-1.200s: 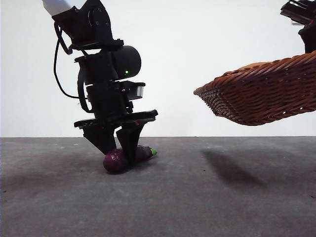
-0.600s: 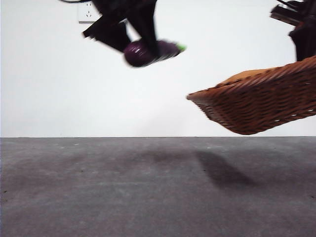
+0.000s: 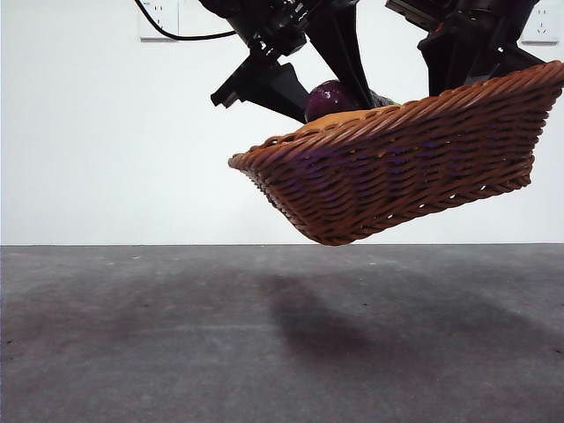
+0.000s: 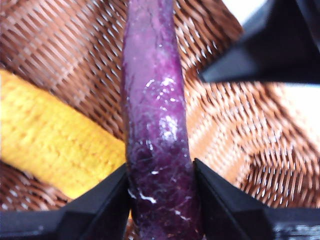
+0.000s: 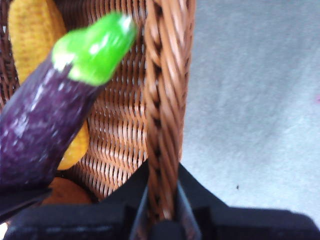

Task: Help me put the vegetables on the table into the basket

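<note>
Now eggplant (image 4: pixel 157 135) pinched betw. left jaws over basket (image 3: pixel 397 172), right jaws clamp rim.

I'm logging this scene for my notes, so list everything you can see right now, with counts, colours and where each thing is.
Dark purple eggplant with green stem: one, held over the basket's inside.
Yellow ridged vegetable piece: one, lying in the basket.
Tan-brown rounded vegetable: one, partly seen in the basket.
Brown woven wicker basket: one, tilted, lifted above the table.
Dark grey matte table: one, below.
White wall sockets: two, on the wall.
Left gripper: black, clamping the eggplant.
Right gripper: black, clamping the basket's rim.
</note>
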Tool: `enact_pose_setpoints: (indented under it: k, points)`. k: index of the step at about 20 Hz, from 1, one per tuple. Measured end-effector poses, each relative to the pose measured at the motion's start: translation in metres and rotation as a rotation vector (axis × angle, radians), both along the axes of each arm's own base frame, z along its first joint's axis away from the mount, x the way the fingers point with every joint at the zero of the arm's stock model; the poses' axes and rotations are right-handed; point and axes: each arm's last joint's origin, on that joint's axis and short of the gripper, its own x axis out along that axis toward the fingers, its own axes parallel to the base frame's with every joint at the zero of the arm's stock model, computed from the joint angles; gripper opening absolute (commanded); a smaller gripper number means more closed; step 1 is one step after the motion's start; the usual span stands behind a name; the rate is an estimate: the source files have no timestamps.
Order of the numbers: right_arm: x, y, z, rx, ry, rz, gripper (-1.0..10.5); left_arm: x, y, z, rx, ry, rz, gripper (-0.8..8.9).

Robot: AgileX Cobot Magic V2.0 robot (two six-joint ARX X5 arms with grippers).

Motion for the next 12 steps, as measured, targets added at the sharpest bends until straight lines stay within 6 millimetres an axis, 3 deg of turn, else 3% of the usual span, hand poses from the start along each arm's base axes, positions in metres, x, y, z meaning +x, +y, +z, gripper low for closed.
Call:
enact_pose_setpoints:
  k: [1, 2, 6, 8, 10, 11, 12]
  points:
    - [0.000, 0.001, 0.000, -0.002, 0.000, 0.002, -0.2, 0.000, 0.000, 0.000, -0.004, 0.011, 0.013, 4.29]
    - [-0.001, 0.001, 0.000, -0.004, 0.001, 0.002, -0.2, 0.000, 0.000, 0.000, -0.005, 0.017, 0.020, 5.15]
    - [0.000, 0.000, 0.000, -0.038, -0.008, -0.010, -0.2, 0.000, 0.000, 0.001, -0.010, 0.019, 0.025, 5.12]
    - [0.000, -0.002, -0.001, -0.062, -0.017, -0.020, -0.2, -0.004, 0.006, 0.011, -0.027, -0.006, 0.023, 5.11]
    - [0.003, -0.008, -0.001, -0.067, -0.023, -0.043, -0.2, -0.015, 0.021, 0.030, -0.018, -0.054, -0.004, 4.98]
    - [0.006, -0.013, 0.000, -0.064, -0.035, -0.060, -0.2, -0.025, 0.033, 0.041, 0.019, -0.090, -0.009, 4.28]
    - [0.010, -0.018, -0.001, -0.062, -0.045, -0.083, -0.2, -0.035, 0.043, 0.050, 0.060, -0.120, -0.019, 1.77]
